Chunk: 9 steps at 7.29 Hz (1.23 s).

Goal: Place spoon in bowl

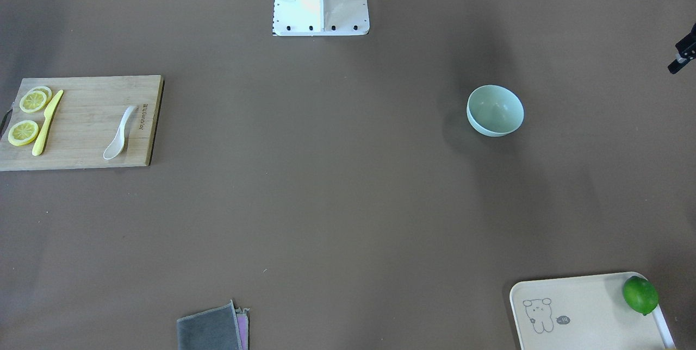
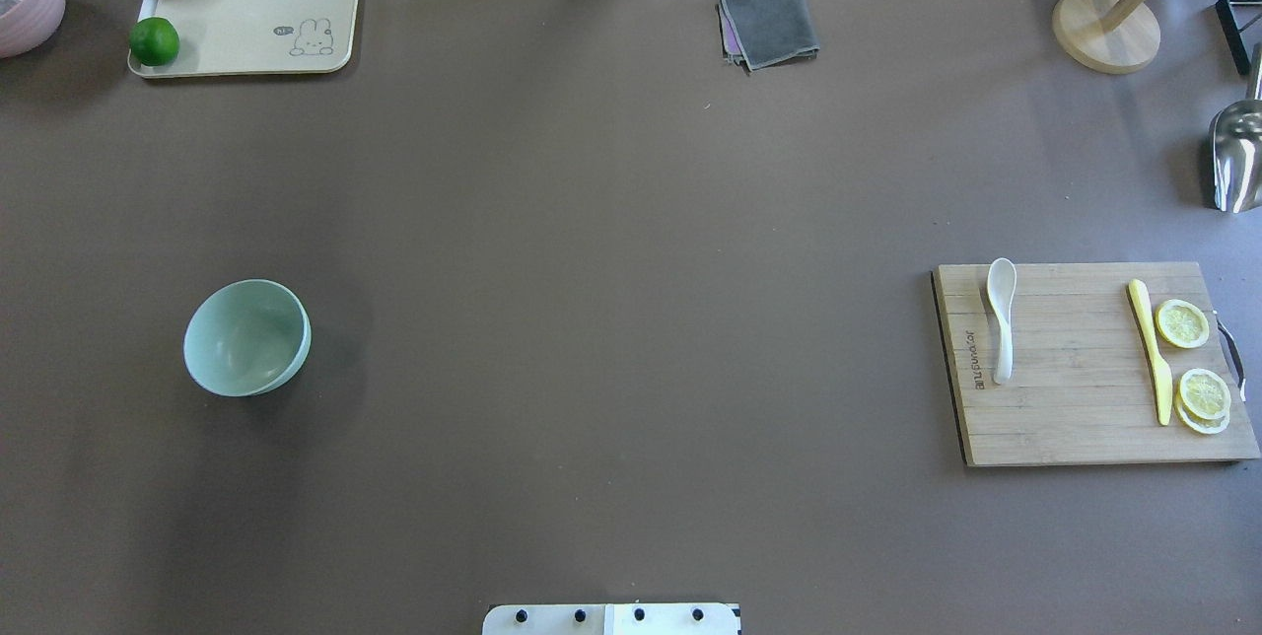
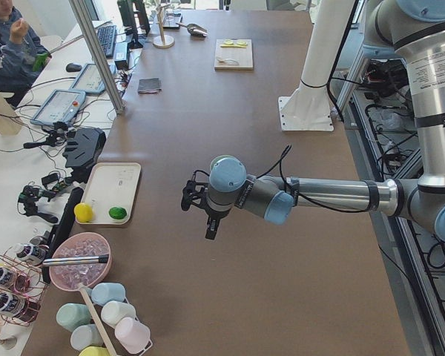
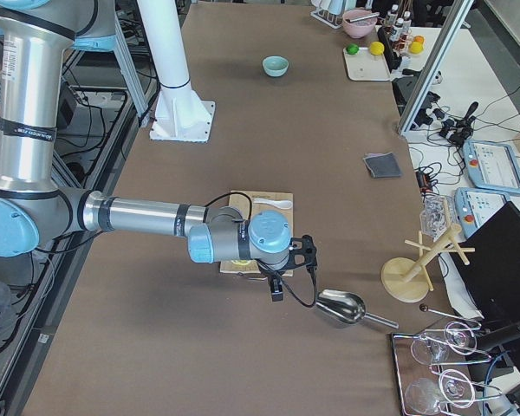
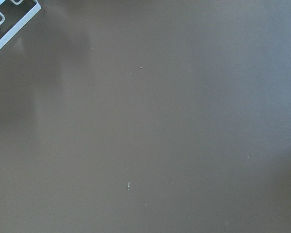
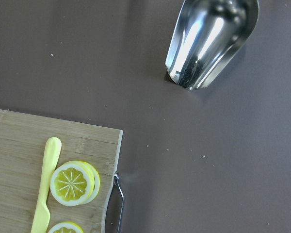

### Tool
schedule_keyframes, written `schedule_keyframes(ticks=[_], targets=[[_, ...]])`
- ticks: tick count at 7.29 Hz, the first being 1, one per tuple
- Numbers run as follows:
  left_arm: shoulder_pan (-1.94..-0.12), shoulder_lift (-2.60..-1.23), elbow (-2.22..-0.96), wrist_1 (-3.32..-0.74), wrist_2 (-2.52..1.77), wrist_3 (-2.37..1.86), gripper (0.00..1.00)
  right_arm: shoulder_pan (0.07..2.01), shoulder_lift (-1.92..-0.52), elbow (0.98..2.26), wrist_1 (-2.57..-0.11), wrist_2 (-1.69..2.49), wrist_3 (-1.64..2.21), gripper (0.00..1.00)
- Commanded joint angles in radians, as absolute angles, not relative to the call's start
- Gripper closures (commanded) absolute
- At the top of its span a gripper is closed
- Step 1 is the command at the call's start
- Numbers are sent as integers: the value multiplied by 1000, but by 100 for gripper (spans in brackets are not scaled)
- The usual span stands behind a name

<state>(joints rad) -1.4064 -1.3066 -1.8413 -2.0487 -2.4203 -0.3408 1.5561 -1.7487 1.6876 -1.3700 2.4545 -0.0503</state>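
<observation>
The off-white spoon (image 2: 1002, 317) lies on the left part of a wooden cutting board (image 2: 1075, 418), scoop toward the far side; it also shows in the front view (image 1: 119, 133). The pale mint-green bowl (image 2: 246, 337) stands upright and empty on the table's left side, far from the spoon, and shows in the front view (image 1: 495, 111). My left gripper (image 3: 210, 230) hangs above the table beyond its left end, away from the bowl; it is open. My right gripper (image 4: 277, 290) hovers past the board's right end; it is open.
A yellow plastic knife (image 2: 1151, 351) and lemon slices (image 2: 1181, 323) lie on the board's right part. A metal scoop (image 2: 1237, 157) and wooden stand (image 2: 1104, 29) are at the far right. A grey cloth (image 2: 770, 24) and a tray (image 2: 256, 14) with a lime and a lemon are at the far edge.
</observation>
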Motion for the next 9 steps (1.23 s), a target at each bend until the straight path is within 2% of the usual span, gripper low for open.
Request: schedule_keyframes(ticks=[1,3,5,6,9], targets=[[-1201,-1316,-1844,-2204,-2373,-635,3,1510,-1747,1690,-1265,2476,96,0],[-1007,-1362,-1844,-2287,-2228,-854,3,1424,-1750,1686,-1082,2465,283,0],[-844,-1419,-1842,-2287,-2111,-945,4,1385,-1758,1690,-1025,2476,279,0],[-810,-1437,-1842,-2286,-2105,-945,4,1362,-1772,1690,-984,2476,279,0],[-764,-1475,-1803,-2284,-2103,-945,16,1322,-1790,1690,-927,2477,282,0]])
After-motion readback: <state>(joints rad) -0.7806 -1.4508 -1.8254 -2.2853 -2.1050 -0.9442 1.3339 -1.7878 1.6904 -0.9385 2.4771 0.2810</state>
